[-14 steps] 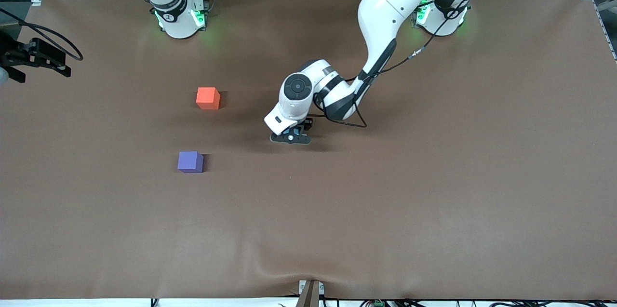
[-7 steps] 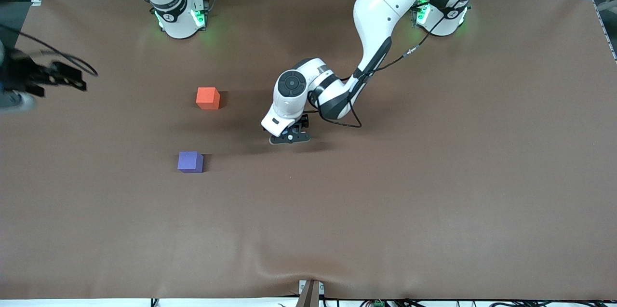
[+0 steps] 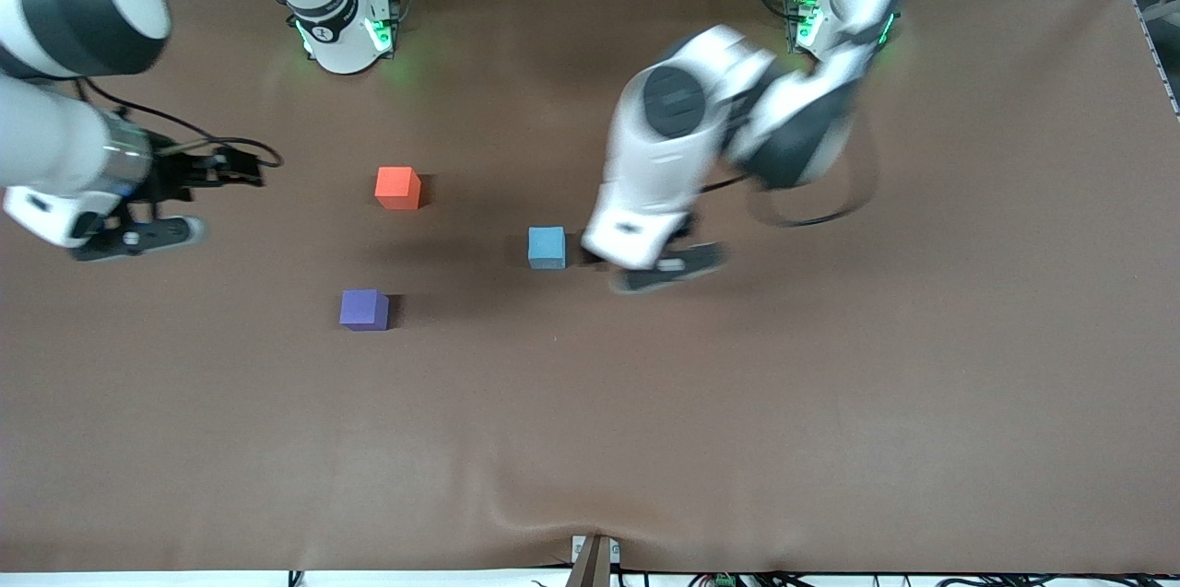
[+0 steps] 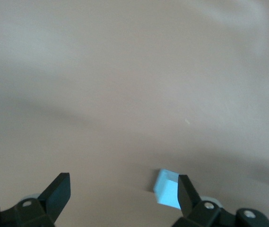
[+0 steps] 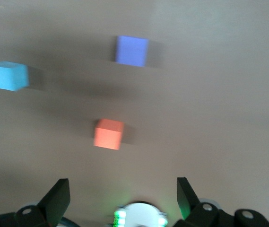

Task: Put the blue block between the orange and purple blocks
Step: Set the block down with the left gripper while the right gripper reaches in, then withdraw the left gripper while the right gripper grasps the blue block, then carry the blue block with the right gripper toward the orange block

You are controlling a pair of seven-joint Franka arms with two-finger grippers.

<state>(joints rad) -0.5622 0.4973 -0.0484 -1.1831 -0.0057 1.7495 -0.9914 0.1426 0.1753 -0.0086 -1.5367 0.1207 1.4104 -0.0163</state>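
Note:
The blue block (image 3: 547,247) sits on the brown table, toward the left arm's end from the orange block (image 3: 397,187) and the purple block (image 3: 364,309). My left gripper (image 3: 666,268) is open and empty, up beside the blue block toward the left arm's end. In the left wrist view the blue block (image 4: 167,192) lies by one fingertip (image 4: 186,193), partly hidden by it; the gripper (image 4: 123,196) holds nothing. My right gripper (image 3: 138,237) is open and empty at the right arm's end of the table. The right wrist view shows the gripper (image 5: 123,196), blue block (image 5: 7,75), purple block (image 5: 132,50) and orange block (image 5: 108,134).
The brown table cover (image 3: 737,403) carries only the three cubes. The right arm's base (image 3: 341,29) and the left arm's base (image 3: 834,25) stand at the table's edge farthest from the front camera. A gap of bare cover lies between the orange and purple blocks.
My left gripper has risen and swung toward the left arm's end, leaving the blue block uncovered on the table. My right arm has moved in from the table's edge toward the blocks.

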